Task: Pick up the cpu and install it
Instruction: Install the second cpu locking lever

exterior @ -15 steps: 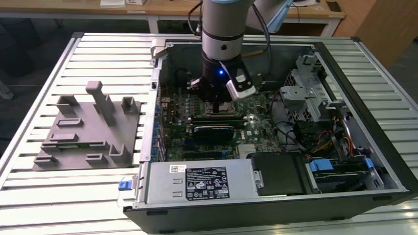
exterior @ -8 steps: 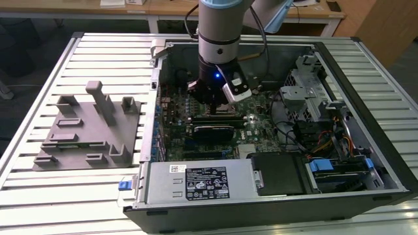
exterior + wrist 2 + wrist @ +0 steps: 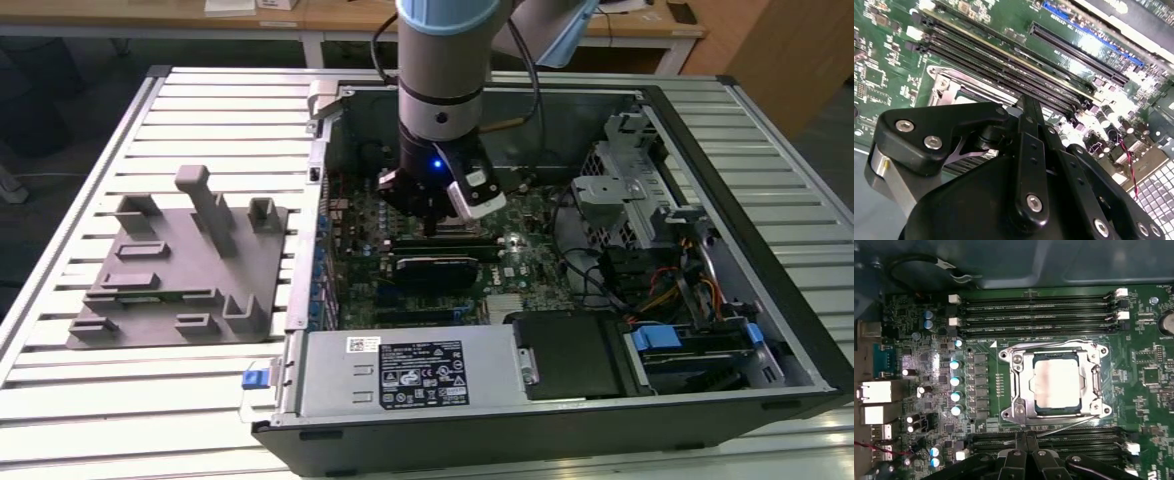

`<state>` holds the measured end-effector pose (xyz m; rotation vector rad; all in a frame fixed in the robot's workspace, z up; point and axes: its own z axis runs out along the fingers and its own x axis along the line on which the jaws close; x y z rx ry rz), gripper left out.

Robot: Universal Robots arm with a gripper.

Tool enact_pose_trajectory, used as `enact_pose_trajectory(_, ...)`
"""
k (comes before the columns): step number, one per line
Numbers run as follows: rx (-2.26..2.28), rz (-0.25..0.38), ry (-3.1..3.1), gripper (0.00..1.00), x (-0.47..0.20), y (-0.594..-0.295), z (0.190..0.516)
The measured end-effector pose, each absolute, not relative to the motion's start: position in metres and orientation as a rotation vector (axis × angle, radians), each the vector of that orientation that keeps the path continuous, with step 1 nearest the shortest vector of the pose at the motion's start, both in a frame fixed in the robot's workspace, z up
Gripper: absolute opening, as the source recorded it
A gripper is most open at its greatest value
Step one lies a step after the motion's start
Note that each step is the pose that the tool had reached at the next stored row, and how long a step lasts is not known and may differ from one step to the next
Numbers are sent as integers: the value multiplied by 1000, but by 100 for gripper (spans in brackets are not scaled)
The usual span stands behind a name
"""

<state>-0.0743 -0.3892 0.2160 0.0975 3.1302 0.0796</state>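
The cpu point(image 3: 1059, 382), a square chip with a silvery-white top, lies flat inside the metal socket frame point(image 3: 1016, 385) on the green motherboard point(image 3: 1149, 405) in the first wrist view. My gripper point(image 3: 1026, 436) hovers just beside the socket's edge, over the memory slots, with its black fingers point(image 3: 1026, 120) pressed together and nothing between them. In the exterior view the gripper point(image 3: 447, 215) hangs straight down inside the open computer case, over the middle of the board.
The case walls point(image 3: 334, 140) enclose the board. A power supply point(image 3: 400, 370) sits at the front, and a drive cage point(image 3: 641, 200) with cables lies on the exterior view's right. A grey fixture block point(image 3: 180, 265) stands on the slatted table at the exterior view's left. Memory slots point(image 3: 1034, 315) flank the socket.
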Motion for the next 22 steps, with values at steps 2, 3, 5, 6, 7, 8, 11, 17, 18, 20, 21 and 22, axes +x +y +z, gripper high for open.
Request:
enact_pose_trajectory(2,97,100,3130,11,-76,-390,215)
enact_pose_trajectory(3,97,108,3130,11,-77,-391,214)
enact_pose_trajectory(5,98,126,3130,11,-77,-392,212)
enact_pose_trajectory(6,98,139,3129,11,-77,-393,211)
enact_pose_trajectory(7,98,152,3129,11,-78,-394,211)
enact_pose_trajectory(8,98,161,3129,11,-78,-394,210)
enact_pose_trajectory(11,98,174,3128,11,-80,-397,208)
enact_pose_trajectory(17,98,229,3126,11,-84,-403,205)
enact_pose_trajectory(18,98,240,3125,11,-85,-404,205)
enact_pose_trajectory(20,98,257,3124,11,-87,-406,204)
enact_pose_trajectory(21,98,264,3124,11,-87,-407,204)
enact_pose_trajectory(22,98,271,3123,11,-87,-407,204)
